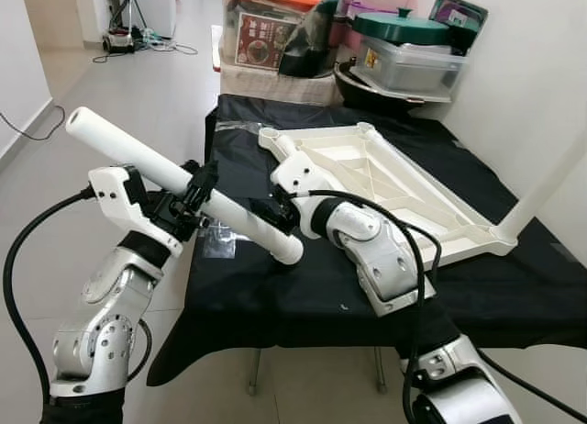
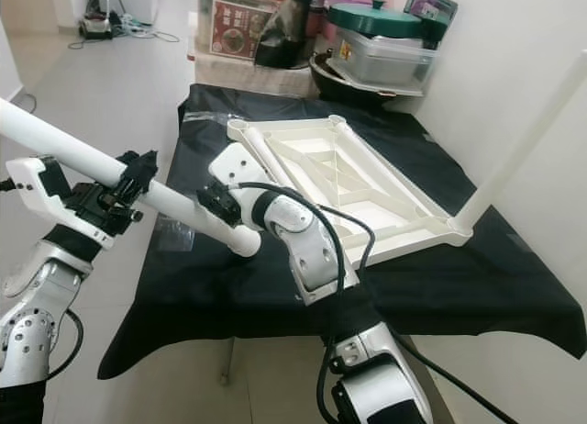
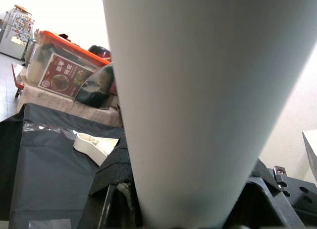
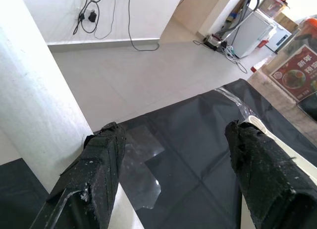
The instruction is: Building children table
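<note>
**White leg clamped in my left pincer, right pincer spread beside it**

I hold a long white table leg [image 1: 174,178] in my left gripper [image 1: 194,196], black fingers closed around the tube near its middle. The leg slants across the front of me: its capped end rises up and away to my left, its lower end drops toward the black cloth [image 1: 303,286] over the work table. Through my left wrist camera the leg [image 3: 198,100] looms huge and pale, right against the lens.

My right gripper [image 1: 278,210] sits at the lower stretch of that same leg. From my right wrist camera its two black fingers [image 4: 101,174] stand well apart, with the white tube [image 4: 34,110] just beside one finger and not pinched between them.

Beyond my arms, the white tabletop [image 1: 385,181] lies upside down on the cloth, ribbed underside showing. At its near right corner another leg [image 1: 550,190] stands already fitted, leaning up toward the wall. A clear plastic bag [image 1: 218,242] lies flat on the cloth near my left gripper.

At the far end of the table I see a storage box with an orange lid [image 1: 266,20], a lidded clear container [image 1: 408,61] topped by a green pot lid [image 1: 399,25]. Cables [image 1: 147,40] trail on the tiled floor beyond.
</note>
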### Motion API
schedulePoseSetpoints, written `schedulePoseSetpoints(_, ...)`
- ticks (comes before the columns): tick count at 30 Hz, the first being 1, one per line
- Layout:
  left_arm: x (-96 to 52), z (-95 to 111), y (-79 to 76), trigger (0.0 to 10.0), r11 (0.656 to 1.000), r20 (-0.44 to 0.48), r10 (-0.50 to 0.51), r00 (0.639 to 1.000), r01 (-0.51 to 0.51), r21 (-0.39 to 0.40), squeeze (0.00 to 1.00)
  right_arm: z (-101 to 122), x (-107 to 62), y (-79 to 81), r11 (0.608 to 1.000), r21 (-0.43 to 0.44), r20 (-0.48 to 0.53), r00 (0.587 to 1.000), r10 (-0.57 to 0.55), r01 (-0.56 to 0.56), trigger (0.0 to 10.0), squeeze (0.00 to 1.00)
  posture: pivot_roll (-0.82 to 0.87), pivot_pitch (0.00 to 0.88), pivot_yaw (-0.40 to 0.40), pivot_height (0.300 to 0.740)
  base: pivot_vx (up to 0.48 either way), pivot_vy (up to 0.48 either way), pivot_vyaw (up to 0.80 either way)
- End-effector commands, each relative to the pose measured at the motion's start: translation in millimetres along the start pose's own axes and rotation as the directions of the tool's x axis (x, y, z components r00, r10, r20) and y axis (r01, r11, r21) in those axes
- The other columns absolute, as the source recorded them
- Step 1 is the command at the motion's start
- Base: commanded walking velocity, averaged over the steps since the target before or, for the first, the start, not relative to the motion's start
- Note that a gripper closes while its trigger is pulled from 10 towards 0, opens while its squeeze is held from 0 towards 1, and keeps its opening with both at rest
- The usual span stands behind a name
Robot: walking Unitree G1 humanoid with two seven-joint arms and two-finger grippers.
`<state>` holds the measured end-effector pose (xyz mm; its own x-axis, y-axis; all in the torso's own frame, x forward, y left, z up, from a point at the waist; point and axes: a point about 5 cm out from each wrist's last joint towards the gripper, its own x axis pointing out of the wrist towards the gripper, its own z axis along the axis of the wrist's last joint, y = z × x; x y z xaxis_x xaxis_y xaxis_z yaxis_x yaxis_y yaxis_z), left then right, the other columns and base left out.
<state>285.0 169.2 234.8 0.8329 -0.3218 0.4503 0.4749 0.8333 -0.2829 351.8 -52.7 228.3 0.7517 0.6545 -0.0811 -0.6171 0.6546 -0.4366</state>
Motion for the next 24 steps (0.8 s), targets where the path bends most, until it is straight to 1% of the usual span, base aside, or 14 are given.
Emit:
schedulePoseSetpoints(1, -0.8, -2.3, -4.1, 0.0, 1.000, -0.005, -0.010, 1.000, 0.010, -0.023, 0.00, -9.3, -2.3, -2.5, 1.000, 0.022, -0.032, 0.999, -0.016, 0.017, 10.0, 0.00, 0.12, 0.000, -0.163, 0.740, 0.000, 0.000, 0.00)
schedulePoseSetpoints(2, -0.8, -2.3, -4.1, 0.0, 1.000, -0.005, -0.010, 1.000, 0.010, -0.023, 0.00, -9.3, -2.3, -2.5, 1.000, 0.022, -0.032, 0.999, -0.016, 0.017, 10.0, 0.00, 0.12, 0.000, -0.163, 0.740, 0.000, 0.000, 0.00)
schedulePoseSetpoints(3, -0.7, -2.3, -4.2, 0.0, 0.999, -0.003, -0.008, 1.000, 0.008, -0.032, 0.00, -11.0, -1.1, 1.2, 1.000, 0.022, -0.037, 0.999, -0.013, 0.014, 10.0, 0.00, 0.12, 0.000, -0.163, 0.740, 0.000, 0.000, 0.00)
schedulePoseSetpoints(4, -1.0, -2.6, -2.2, 0.0, 1.000, -0.004, -0.003, 1.000, 0.003, -0.031, 0.00, -14.1, -3.2, 4.3, 0.999, 0.022, -0.051, 0.998, 0.033, -0.032, 10.0, 0.00, 0.12, 0.000, -0.156, 0.740, 0.000, 0.000, 0.00)
schedulePoseSetpoints(5, -1.0, -2.6, -2.2, 0.0, 1.000, -0.004, -0.003, 1.000, 0.003, -0.031, 0.00, -14.1, -3.2, 4.3, 0.999, 0.022, -0.051, 0.998, 0.033, -0.032, 10.0, 0.00, 0.12, 0.000, -0.156, 0.740, 0.000, 0.000, 0.00)
schedulePoseSetpoints(7, -1.8, -4.0, 0.3, 0.0, 1.000, -0.010, 0.002, 1.000, -0.002, -0.028, 0.00, -19.0, -8.0, 9.2, 0.990, 0.022, -0.073, 0.988, 0.139, -0.137, 10.0, 0.00, 0.11, 0.000, -0.157, 0.740, 0.000, 0.000, 0.00)
schedulePoseSetpoints(8, -1.8, -4.0, 0.3, 0.0, 1.000, -0.010, 0.002, 1.000, -0.002, -0.028, 0.00, -19.0, -8.0, 9.2, 0.990, 0.022, -0.073, 0.988, 0.139, -0.137, 10.0, 0.00, 0.11, 0.000, -0.157, 0.740, 0.000, 0.000, 0.00)
schedulePoseSetpoints(9, -2.2, -5.6, 0.2, 0.0, 1.000, -0.017, 0.001, 1.000, -0.002, -0.029, 0.00, -22.5, -10.2, 19.8, 0.974, 0.006, -0.079, 0.970, 0.228, -0.229, 10.0, 0.00, 0.11, 0.000, -0.157, 0.740, 0.000, 0.000, 0.00)
schedulePoseSetpoints(11, -2.2, -5.6, 0.2, 0.0, 1.000, -0.017, 0.001, 1.000, -0.002, -0.029, 0.00, -22.5, -10.2, 19.8, 0.974, 0.006, -0.079, 0.970, 0.228, -0.229, 10.0, 0.00, 0.11, 0.000, -0.157, 0.740, 0.000, 0.000, 0.00)
schedulePoseSetpoints(12, -2.3, -6.1, -0.3, 0.0, 1.000, -0.020, 0.000, 1.000, -0.001, -0.031, 0.00, -24.1, -11.3, 27.1, 0.962, -0.012, -0.080, 0.959, 0.272, -0.274, 10.0, 0.00, 0.11, 0.000, -0.157, 0.740, 0.000, 0.000, 0.00)
schedulePoseSetpoints(13, -2.3, -6.3, -0.6, 0.0, 0.999, -0.023, -0.002, 1.000, 0.001, -0.033, 0.00, -26.1, -10.5, 32.3, 0.957, -0.018, -0.084, 0.954, 0.288, -0.290, 10.0, 0.00, 0.11, 0.000, -0.157, 0.740, 0.000, 0.000, 0.00)
schedulePoseSetpoints(18, -2.3, -5.8, -0.9, 0.0, 0.999, -0.026, -0.003, 1.000, 0.002, -0.034, 0.00, -27.9, -7.1, 37.3, 0.957, -0.013, -0.089, 0.954, 0.286, -0.288, 10.0, 0.00, 0.12, 0.000, -0.159, 0.740, 0.000, 0.000, 0.00)
schedulePoseSetpoints(21, -0.5, -5.6, -4.4, 0.0, 0.999, -0.027, -0.017, 0.999, 0.016, -0.045, 0.00, -26.5, 3.2, 48.3, 0.960, -0.001, -0.088, 0.957, 0.277, -0.279, 10.0, 0.00, 0.13, 0.000, -0.158, 0.740, 0.000, 0.000, 0.00)
schedulePoseSetpoints(24, 0.6, -6.0, -6.3, 0.0, 0.999, -0.027, -0.025, 0.999, 0.023, -0.049, 0.00, -25.4, 6.9, 51.1, 0.962, 0.000, -0.088, 0.958, 0.271, -0.272, 10.0, 0.00, 0.13, 0.000, -0.158, 0.740, 0.000, 0.000, 0.00)
